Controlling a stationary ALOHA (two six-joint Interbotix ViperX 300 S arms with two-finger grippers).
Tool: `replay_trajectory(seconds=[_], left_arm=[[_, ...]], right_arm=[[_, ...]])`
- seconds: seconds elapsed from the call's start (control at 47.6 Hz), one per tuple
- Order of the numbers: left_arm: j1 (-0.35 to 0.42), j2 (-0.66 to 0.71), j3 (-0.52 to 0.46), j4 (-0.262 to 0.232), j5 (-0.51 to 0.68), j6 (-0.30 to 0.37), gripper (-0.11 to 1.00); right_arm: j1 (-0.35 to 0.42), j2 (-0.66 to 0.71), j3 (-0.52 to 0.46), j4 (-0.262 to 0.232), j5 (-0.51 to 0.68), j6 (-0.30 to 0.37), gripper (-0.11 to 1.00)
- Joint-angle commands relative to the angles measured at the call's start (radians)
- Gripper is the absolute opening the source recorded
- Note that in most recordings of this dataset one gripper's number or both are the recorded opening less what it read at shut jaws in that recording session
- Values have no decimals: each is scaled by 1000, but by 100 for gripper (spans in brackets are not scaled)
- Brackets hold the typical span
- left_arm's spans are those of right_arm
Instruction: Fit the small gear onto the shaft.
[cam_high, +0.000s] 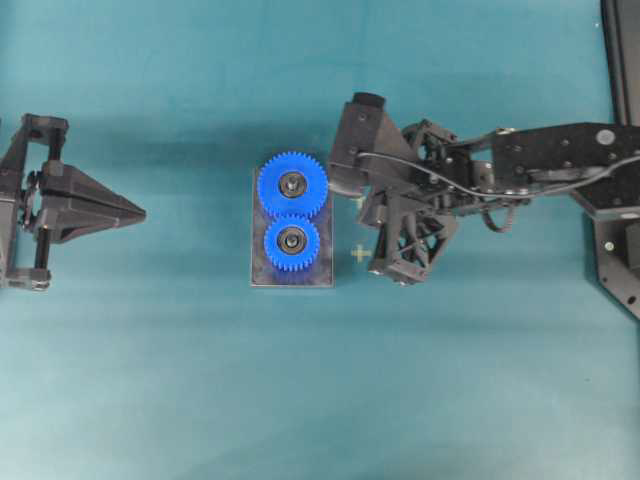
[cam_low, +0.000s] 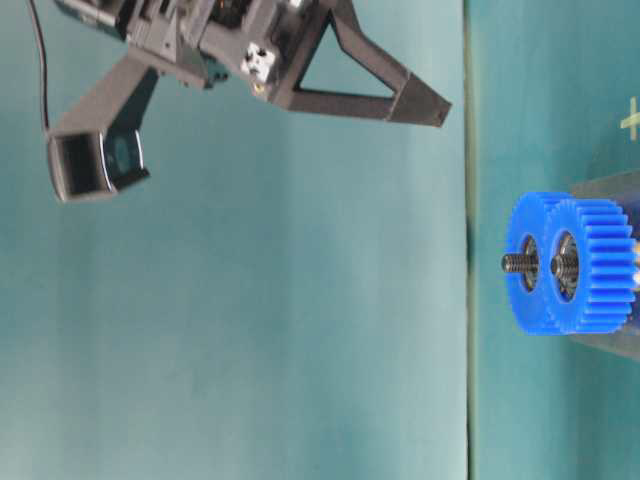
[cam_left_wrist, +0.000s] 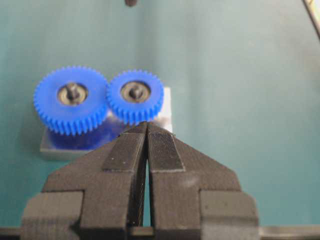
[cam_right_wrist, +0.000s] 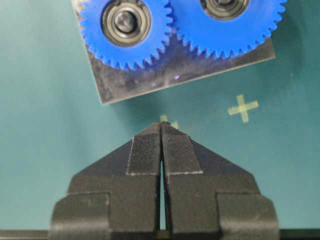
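The small gear (cam_high: 292, 243) sits low on the shaft (cam_high: 293, 239), whose end shows in the dark hub. Both stand on the grey plate (cam_high: 322, 272). Its teeth mesh with the larger gear. The small gear also shows in the left wrist view (cam_left_wrist: 135, 96), the right wrist view (cam_right_wrist: 126, 22) and the table-level view (cam_low: 600, 265). My left gripper (cam_high: 140, 213) is shut and empty, far left of the plate, and points at it (cam_left_wrist: 147, 123). My right gripper (cam_high: 378, 250) is shut and empty, raised just right of the plate (cam_right_wrist: 161, 124) (cam_low: 435, 108).
The larger blue gear (cam_high: 292, 185) sits on its own peg at the plate's far end. Two pale cross marks (cam_high: 360, 253) lie on the teal table right of the plate. Black equipment (cam_high: 625, 60) stands along the right edge.
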Motion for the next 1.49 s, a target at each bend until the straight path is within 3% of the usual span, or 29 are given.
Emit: replay_trajectory(seconds=[0.0,0.273,0.631,1.472], left_arm=[[-2,0,-6,3,-49,-8,0],[-3,6,5,3,-61,-46,0],[-2,0,5,3,-61,-46,0],[-2,-12,23,3,-61,-51,0]], right_arm=[[2,-51,8,-2,-37,-21,0],[3,-114,81,-2,-163,-31,9],[3,-121,124,-2,-178,-31,48],[5,-156,175,6,-288,-29,50]])
